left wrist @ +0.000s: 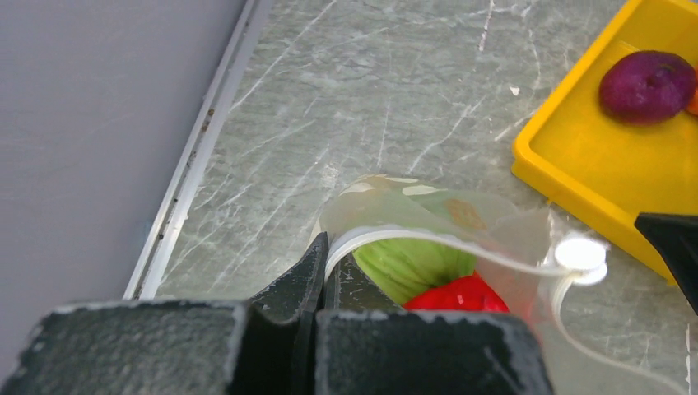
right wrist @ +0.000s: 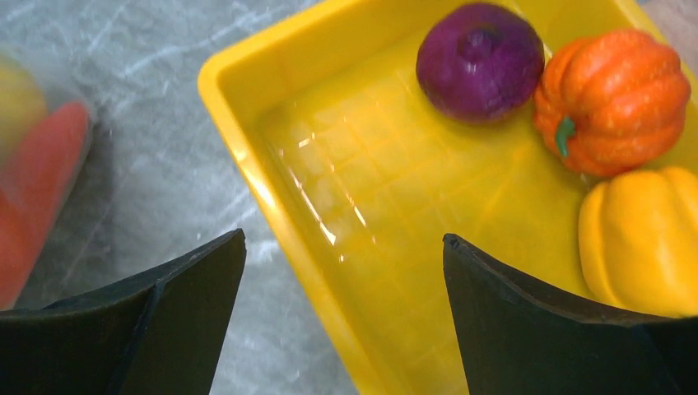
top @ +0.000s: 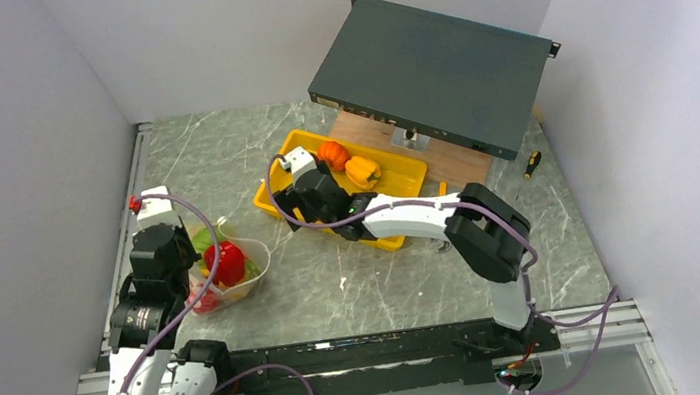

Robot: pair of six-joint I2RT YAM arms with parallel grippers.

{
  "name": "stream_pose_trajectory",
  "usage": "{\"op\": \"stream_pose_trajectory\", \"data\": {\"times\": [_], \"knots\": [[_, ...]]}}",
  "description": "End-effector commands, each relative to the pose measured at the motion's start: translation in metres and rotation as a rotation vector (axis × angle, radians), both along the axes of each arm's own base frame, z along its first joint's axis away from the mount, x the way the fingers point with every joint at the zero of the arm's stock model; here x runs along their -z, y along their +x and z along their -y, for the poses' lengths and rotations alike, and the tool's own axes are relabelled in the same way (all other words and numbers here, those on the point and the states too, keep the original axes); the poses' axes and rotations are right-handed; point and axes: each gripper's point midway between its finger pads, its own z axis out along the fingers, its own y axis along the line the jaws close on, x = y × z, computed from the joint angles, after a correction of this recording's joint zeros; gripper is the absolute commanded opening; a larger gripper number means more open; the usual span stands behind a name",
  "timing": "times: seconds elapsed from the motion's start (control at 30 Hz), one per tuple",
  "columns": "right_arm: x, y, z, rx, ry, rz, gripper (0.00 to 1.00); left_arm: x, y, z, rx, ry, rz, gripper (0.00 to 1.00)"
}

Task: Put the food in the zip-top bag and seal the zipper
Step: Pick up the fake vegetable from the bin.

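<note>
Right pincer [right wrist: 343,239] gapes over the tray [right wrist: 370,164] — purple piece [right wrist: 480,59] just ahead, toward the far edge of the bench [top: 387,284] — left pincer [left wrist: 323,267] clamps the bag [left wrist: 502,232] rim.

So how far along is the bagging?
Done: a green round piece and a red piece sit in the clear floppy zip-top bag. In hand: the left gripper pinches the bag's rim; the right gripper hangs open over the rigid yellow tray. Left: the purple round piece, orange pumpkin and yellow piece there, then the unsealed zipper.
</note>
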Motion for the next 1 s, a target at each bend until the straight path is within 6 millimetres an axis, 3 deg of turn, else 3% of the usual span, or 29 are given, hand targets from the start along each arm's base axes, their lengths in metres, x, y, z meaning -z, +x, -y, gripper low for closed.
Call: {"op": "stream_pose_trajectory", "data": {"times": [0.0, 0.27, 0.57, 0.83, 0.97], "knots": [[-0.037, 0.033, -0.025, 0.012, 0.080, 0.103, 0.90, -0.013, -0.001, -0.010, -0.065, 0.004, 0.059, 0.00], [-0.013, 0.086, -0.018, 0.140, -0.114, 0.154, 0.90, -0.011, 0.002, -0.008, -0.055, 0.004, 0.047, 0.00], [0.026, 0.135, -0.007, 0.146, -0.297, 0.155, 0.91, -0.011, 0.002, -0.008, -0.052, 0.005, 0.044, 0.00], [0.070, 0.148, 0.001, 0.131, -0.335, 0.090, 0.91, -0.010, 0.003, -0.007, -0.047, 0.006, 0.043, 0.00], [0.077, 0.149, -0.004, 0.107, -0.334, 0.080, 0.90, -0.009, 0.003, -0.006, -0.043, 0.005, 0.039, 0.00]]}}
